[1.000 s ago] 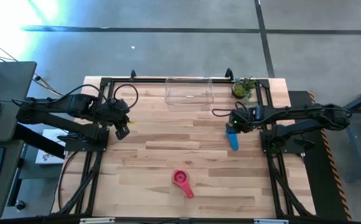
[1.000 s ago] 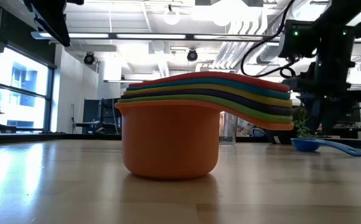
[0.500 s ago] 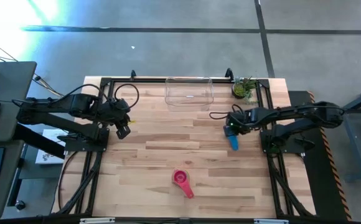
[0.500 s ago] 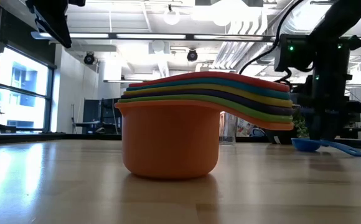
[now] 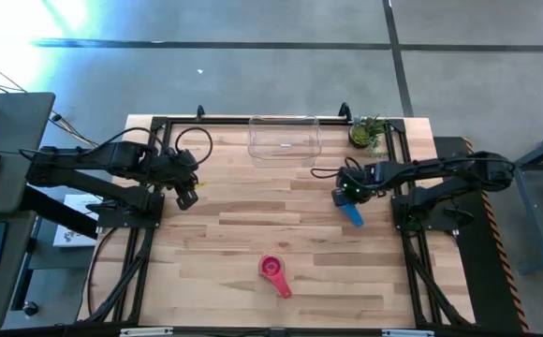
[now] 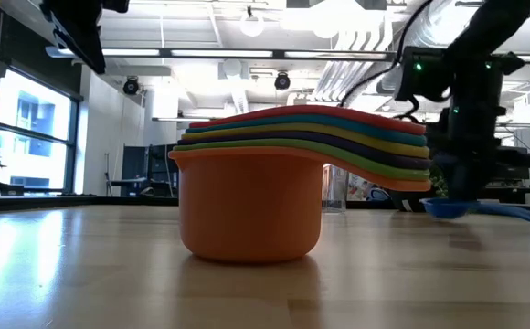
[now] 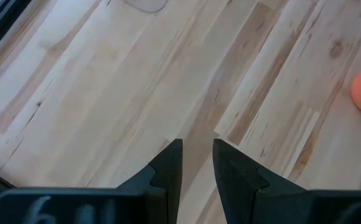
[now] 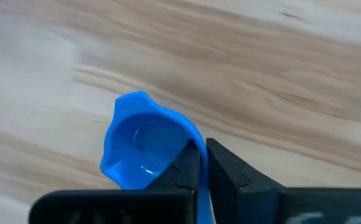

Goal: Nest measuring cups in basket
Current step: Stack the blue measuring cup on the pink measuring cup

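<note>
A blue measuring cup (image 8: 144, 148) is in my right gripper (image 8: 200, 163), which is shut on it at the table's right middle; it also shows in the high view (image 5: 352, 212) and the low view (image 6: 451, 207). A nested stack of cups, orange at the bottom and pink-red on top (image 5: 273, 273), stands on its base near the front middle, close to the low camera (image 6: 251, 206). The clear basket (image 5: 284, 140) stands at the far middle. My left gripper (image 7: 198, 158) hovers at the left (image 5: 187, 196), its fingers a narrow gap apart and empty. My right gripper pinches the blue cup's rim between its two fingers, right where the handle joins the bowl. The fingers come from above, pointing down. The bowl sits level with its mouth up, and the handle (image 6: 519, 214) runs out behind; the cup seems just off the table.
A small potted plant (image 5: 367, 133) stands at the far right corner beside the basket. Black frame rails (image 5: 159, 126) run along the table's far, left and right edges. Bare wood lies between the stack and the basket.
My right gripper has come down onto the blue cup and drifted a little toward the table's left edge. The cup has turned slightly, its handle end now pointing more toward the near right, and it sits a little higher in the low view.
</note>
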{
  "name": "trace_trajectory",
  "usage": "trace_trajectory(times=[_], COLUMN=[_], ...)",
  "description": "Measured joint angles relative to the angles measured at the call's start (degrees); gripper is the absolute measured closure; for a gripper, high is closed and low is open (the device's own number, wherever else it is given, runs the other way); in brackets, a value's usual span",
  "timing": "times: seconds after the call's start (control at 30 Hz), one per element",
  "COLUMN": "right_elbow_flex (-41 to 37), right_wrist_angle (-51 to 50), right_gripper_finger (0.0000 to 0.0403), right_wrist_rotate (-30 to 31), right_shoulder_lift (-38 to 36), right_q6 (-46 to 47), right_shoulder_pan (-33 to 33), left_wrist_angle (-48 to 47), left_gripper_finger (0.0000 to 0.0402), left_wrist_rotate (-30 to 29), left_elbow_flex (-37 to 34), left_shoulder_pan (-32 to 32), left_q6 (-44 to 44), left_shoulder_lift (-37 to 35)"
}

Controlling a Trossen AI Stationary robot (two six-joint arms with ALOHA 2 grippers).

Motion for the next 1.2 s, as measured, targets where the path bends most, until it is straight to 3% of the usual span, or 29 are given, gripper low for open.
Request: trace_trajectory(times=[0.37,0.73,0.93,1.2], right_elbow_flex=[8.9,24.3,34.8,48.5], right_wrist_angle=[0.2,-1.4,-7.7,-15.8], right_gripper_finger=[0.0400,0.0401,0.0402,0.0402], right_wrist_rotate=[-1.0,7.3,10.7,10.9], right_shoulder_lift=[0.0,1.0,5.0,14.1], right_q6=[-1.1,2.0,3.6,9.1], right_shoulder_pan=[3.5,12.3,15.6,20.4], left_wrist_angle=[0.0,0.0,0.0,0.0], left_gripper_finger=[0.0323,0.0323,0.0323,0.0323], left_wrist_rotate=[0.1,0.1,0.1,0.1], left_elbow_flex=[0.0,0.0,0.0,0.0], left_shoulder_pan=[0.0,0.0,0.0,0.0], left_q6=[-0.1,-0.1,-0.1,-0.3], left_shoulder_lift=[0.0,0.0,0.0,0.0])
